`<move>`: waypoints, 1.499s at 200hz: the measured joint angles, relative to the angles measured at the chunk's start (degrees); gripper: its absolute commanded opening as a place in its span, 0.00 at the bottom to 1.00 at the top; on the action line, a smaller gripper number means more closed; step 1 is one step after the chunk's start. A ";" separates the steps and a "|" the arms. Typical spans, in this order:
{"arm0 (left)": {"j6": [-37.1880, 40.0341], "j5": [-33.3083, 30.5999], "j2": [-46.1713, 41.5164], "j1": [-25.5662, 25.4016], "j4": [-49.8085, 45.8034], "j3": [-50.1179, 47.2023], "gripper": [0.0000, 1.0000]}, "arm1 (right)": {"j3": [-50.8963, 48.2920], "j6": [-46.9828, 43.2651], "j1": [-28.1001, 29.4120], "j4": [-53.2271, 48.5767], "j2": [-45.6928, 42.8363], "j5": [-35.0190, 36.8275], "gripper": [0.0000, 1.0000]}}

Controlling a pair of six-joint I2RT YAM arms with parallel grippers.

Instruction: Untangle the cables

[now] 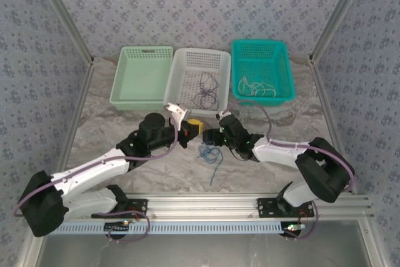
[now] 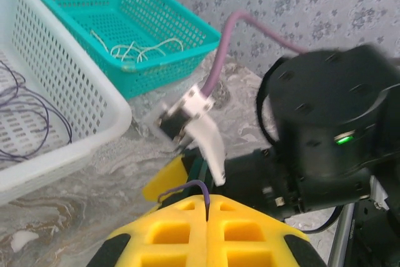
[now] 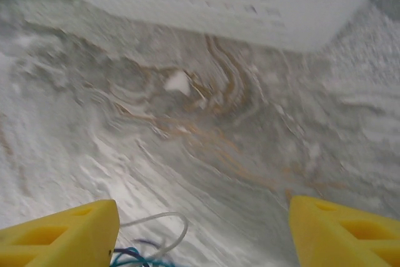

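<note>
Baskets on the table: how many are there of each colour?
Light green basket: 1
White basket: 1
Teal basket: 1
Total: 3

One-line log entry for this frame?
left gripper: shut on purple cable | right gripper: open, by tangle | tangle: on table
</note>
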 measured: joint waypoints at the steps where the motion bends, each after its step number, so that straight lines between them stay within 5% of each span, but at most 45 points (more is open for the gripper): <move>1: 0.02 -0.04 -0.09 0.00 -0.04 0.04 0.00 | 0.00 0.00 0.00 -0.09 0.02 0.04 0.72; 95: 6.45 -3.63 -7.61 5.38 -9.86 9.31 0.00 | -4.66 0.04 -0.04 -5.53 -0.79 2.58 0.73; 178: 13.40 -2.34 1.42 13.22 -15.91 26.99 0.00 | -7.80 1.27 -0.44 -2.05 -2.36 3.13 0.72; 201: 14.34 -0.42 4.61 15.02 -17.40 31.65 0.00 | -8.76 1.90 -0.81 -0.92 -2.73 3.30 0.60; 256: 16.63 1.05 6.34 16.41 -20.11 35.58 0.00 | -10.69 3.04 -2.43 -0.11 -2.99 5.90 0.14; 269: 16.76 1.11 6.38 17.70 -20.76 36.39 0.00 | -10.95 3.10 -2.62 -0.04 -3.02 6.27 0.16; 300: 16.74 2.14 7.89 19.63 -20.94 39.43 0.00 | -10.99 3.04 -2.56 0.59 -3.19 5.42 0.41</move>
